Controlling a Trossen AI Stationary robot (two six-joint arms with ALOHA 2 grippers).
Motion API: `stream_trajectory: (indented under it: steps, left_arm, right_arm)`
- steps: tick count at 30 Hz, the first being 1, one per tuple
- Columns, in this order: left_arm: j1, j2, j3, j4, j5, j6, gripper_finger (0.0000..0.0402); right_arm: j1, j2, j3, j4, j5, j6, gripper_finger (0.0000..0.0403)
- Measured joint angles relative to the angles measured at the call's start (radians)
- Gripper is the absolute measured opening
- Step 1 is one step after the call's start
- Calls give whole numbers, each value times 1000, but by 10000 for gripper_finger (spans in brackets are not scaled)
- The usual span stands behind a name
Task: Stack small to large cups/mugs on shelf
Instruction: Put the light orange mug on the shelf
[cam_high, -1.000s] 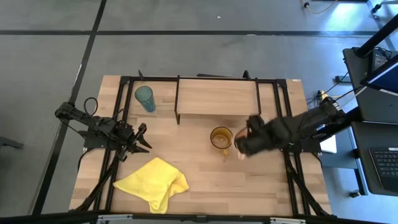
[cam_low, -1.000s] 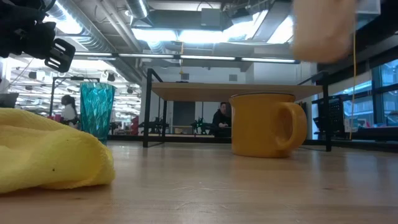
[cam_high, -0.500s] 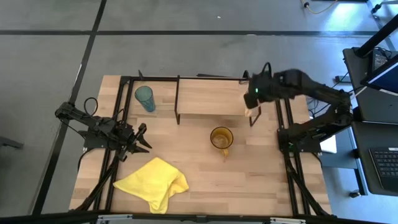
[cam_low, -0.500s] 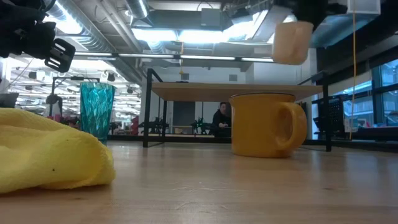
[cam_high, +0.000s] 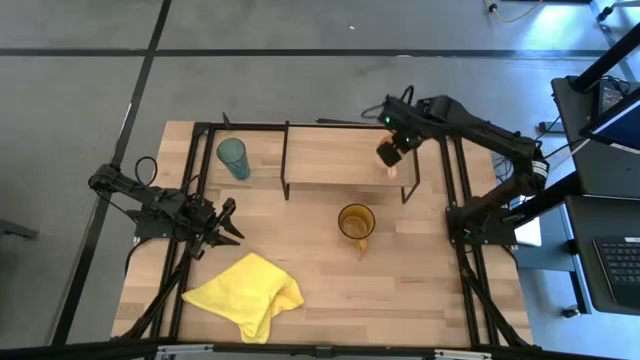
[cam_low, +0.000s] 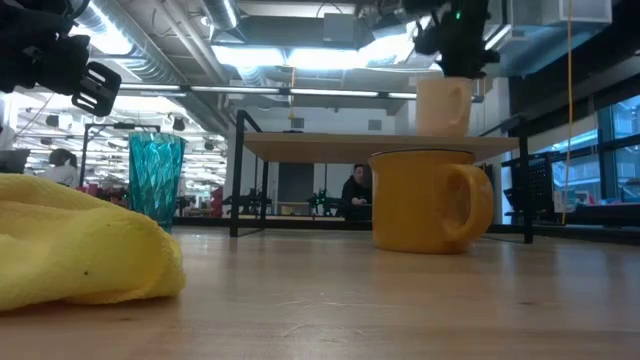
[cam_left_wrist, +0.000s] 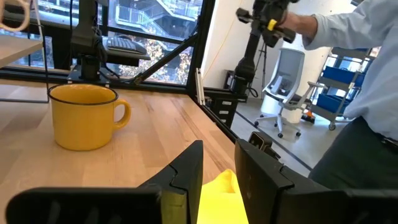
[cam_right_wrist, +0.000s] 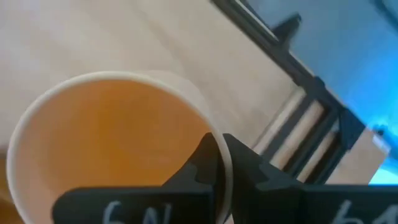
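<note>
The low light-wood shelf plank (cam_high: 345, 155) on thin black legs stands at the far side of the wooden table (cam_high: 420, 290), inside a black metal frame (cam_high: 200, 128). The right gripper (cam_high: 392, 152) is over the right end of this shelf, and its fingers (cam_right_wrist: 214, 163) are pressed together on the rim of the small pale-orange mug (cam_low: 441, 105). In the low view the mug stands upright just at the shelf top (I cannot tell if the bottom touches the plank). The right wrist view looks down into the mug; nothing shows inside, and part of the rim is cut off.

The wider amber-yellow mug (cam_high: 355, 222) stands on the table in front of the shelf, toward its right half, with free tabletop all around. Nothing is seen in it.

The tall teal translucent tumbler (cam_high: 233, 157) stands just beside the left end of the shelf, close to the frame bars. Its inside is hard to make out.

The left gripper (cam_high: 225, 224) waits well in front of the shelf's left end, over the table, with fingers (cam_left_wrist: 186, 174) apart and holding nothing. A crumpled yellow cloth (cam_high: 245, 293) lies nearer the front edge of the table.
</note>
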Motion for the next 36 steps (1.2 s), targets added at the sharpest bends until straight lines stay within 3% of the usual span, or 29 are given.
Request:
stream_trajectory:
  steps: [7,24,36]
  left_arm:
    - [0,0,0,0,0,0,87]
    - [0,0,0,0,0,0,87]
    - [0,0,0,0,0,0,87]
  right_arm:
    - [-94,3,0,-3,-159,-23,17]
    - [-101,4,0,2,-140,-70,23]
    - [-101,2,0,26,-109,-65,133]
